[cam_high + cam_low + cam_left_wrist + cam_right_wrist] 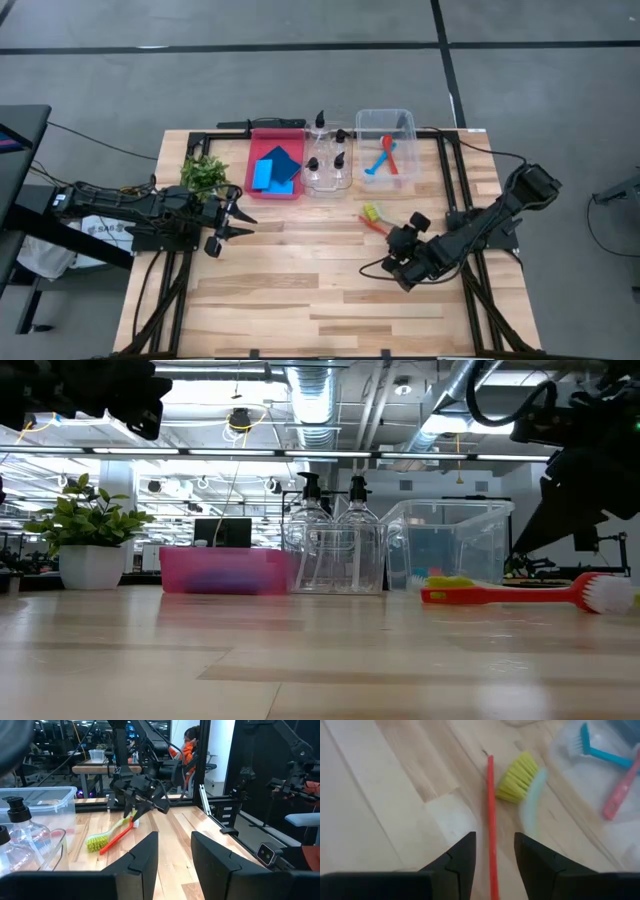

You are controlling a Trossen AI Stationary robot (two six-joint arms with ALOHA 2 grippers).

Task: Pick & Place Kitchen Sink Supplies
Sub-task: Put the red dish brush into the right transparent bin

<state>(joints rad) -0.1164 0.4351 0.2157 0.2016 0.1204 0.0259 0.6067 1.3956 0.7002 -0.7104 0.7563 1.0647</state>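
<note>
The right hand point(404, 250) hovers low over the wooden surface point(300, 290), its fingers narrowly parted with the red brush handle point(491, 835) running between them, not clearly gripped. The yellow-green brush point(371, 212) lies just beside it. The left hand point(232, 222) waits near the potted plant point(204, 173), fingers partly open and empty. At least 3 blue sponges point(277, 168) sit in the red bin point(256, 150), the pump bottles point(330, 158) in the middle clear bin, and a blue brush point(379, 165) in the far clear bin point(385, 120).
</note>
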